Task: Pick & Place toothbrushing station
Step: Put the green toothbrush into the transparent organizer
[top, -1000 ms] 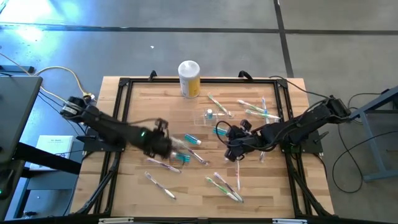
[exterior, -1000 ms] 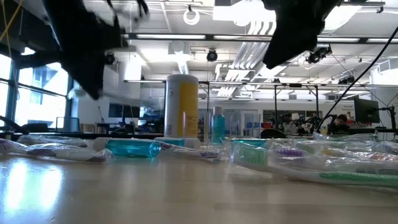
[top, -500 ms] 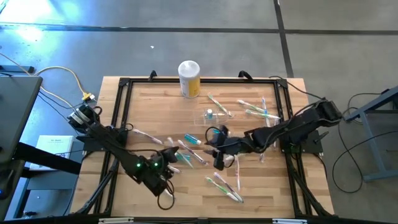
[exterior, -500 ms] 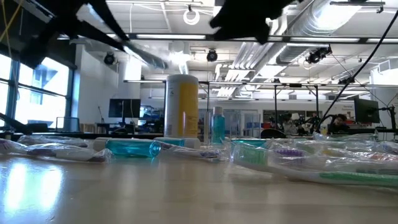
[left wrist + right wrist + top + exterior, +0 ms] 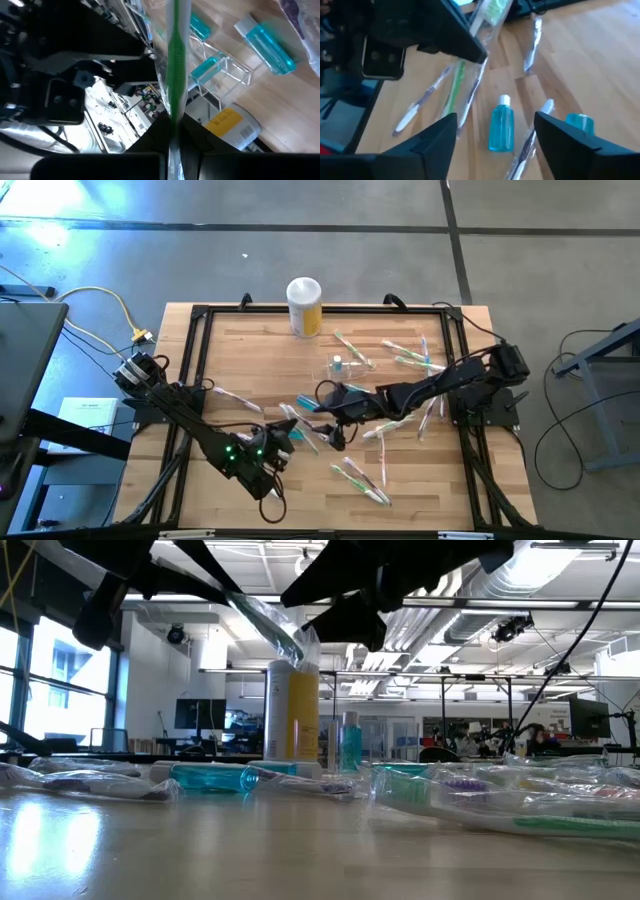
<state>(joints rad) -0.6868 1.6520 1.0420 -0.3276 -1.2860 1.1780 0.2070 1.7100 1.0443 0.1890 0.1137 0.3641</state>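
We note the wooden worktop [image 5: 240, 340] filling the middle of the high view, bordered by a black frame, with wrapped toothbrushes scattered over its centre and right half. The left arm enters from the left edge of that view and runs to the lower centre; its left claw [image 5: 283, 438] is clenched on a wrapped green toothbrush [image 5: 175, 65], which in the left wrist view runs straight out from between the dark fingers. In the low view the same wrapped brush [image 5: 262, 622] is tilted and held clear above the worktop. The right arm enters from the right edge of the high view and stretches toward the centre; its right claw [image 5: 328, 420] stands released, the two fingers [image 5: 440, 135] spread wide with nothing between them, just beside the left claw and the brush it holds. A yellow canister [image 5: 304, 306] with a white lid stands upright at the upper centre of the high view, near the frame's far edge. The toothbrushing station [image 5: 338, 368], a small clear plastic holder with a teal piece inside, sits on the worktop at the upper centre, below and right of the canister, well apart from both claws; in the left wrist view it [image 5: 220, 70] shows as a clear box just beside the canister. A small teal bottle [image 5: 502, 127] lies on the wood in the right wrist view, between the spread fingers' line of sight.
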